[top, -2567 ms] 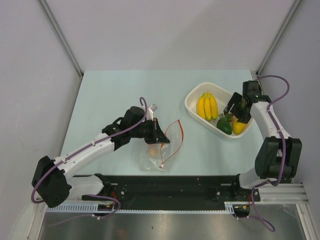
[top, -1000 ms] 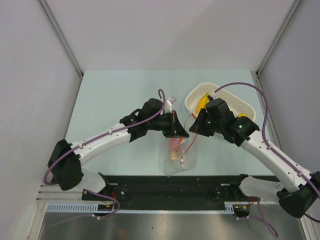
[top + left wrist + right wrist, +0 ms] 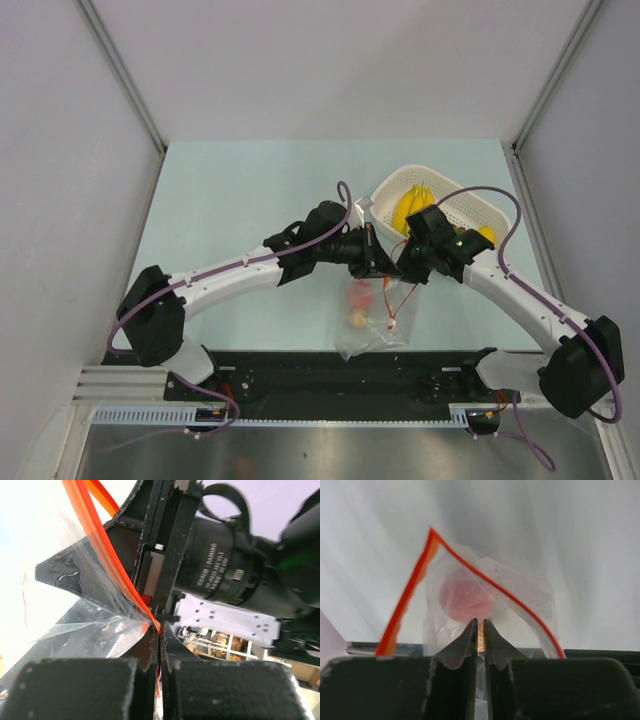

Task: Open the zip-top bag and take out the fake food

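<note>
Clear zip-top bag (image 3: 372, 318), fake food (image 3: 359, 296) inside; left end effector (image 3: 380, 270) clamped on its mouth, right end effector (image 3: 404, 272) shut in the opening.

The zip-top bag (image 3: 375, 325) is over the near part of the table (image 3: 230, 200), before the basket (image 3: 425, 171). The left gripper (image 3: 378, 268) is at the left of its mouth and the right gripper (image 3: 404, 268) at the right, both touching it. Two fake food pieces (image 3: 360, 295) lie inside the bag, one above the other. A banana bunch (image 3: 412, 203) lies in the basket.
</note>
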`<control>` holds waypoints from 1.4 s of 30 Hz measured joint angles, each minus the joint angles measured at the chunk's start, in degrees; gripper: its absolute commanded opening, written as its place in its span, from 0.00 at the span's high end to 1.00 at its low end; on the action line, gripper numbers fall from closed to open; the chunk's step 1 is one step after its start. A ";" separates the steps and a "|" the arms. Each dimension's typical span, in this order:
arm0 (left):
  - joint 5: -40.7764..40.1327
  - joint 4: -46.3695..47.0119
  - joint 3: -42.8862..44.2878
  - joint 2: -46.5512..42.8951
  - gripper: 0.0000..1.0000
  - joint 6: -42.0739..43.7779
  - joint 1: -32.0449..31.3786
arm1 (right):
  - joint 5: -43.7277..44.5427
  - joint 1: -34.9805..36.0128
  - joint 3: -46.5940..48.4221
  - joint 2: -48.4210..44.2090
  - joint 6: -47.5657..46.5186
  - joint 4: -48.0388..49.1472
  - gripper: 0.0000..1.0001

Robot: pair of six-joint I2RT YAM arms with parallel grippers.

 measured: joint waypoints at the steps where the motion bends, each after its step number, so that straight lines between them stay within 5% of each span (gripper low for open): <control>1: 0.02 0.68 0.17 0.24 1.00 -0.48 -0.09 | 0.15 -0.57 -0.24 -0.59 -0.02 -0.22 0.88; 10: -1.05 4.61 1.99 0.00 1.00 -1.29 -0.35 | 4.57 -1.73 -2.01 -7.32 -3.06 -4.17 0.87; 16: -3.85 4.83 -6.91 -4.37 1.00 -0.35 -0.22 | 5.86 2.45 -2.56 -6.29 -4.11 -3.04 0.86; 30: -4.92 1.55 -11.37 -5.51 1.00 2.89 -0.17 | 0.42 7.34 -13.18 2.19 -1.49 16.09 0.85; 42: -3.50 -1.36 -11.02 -5.60 1.00 6.16 -0.02 | -5.01 9.73 -19.58 4.90 1.92 29.11 0.66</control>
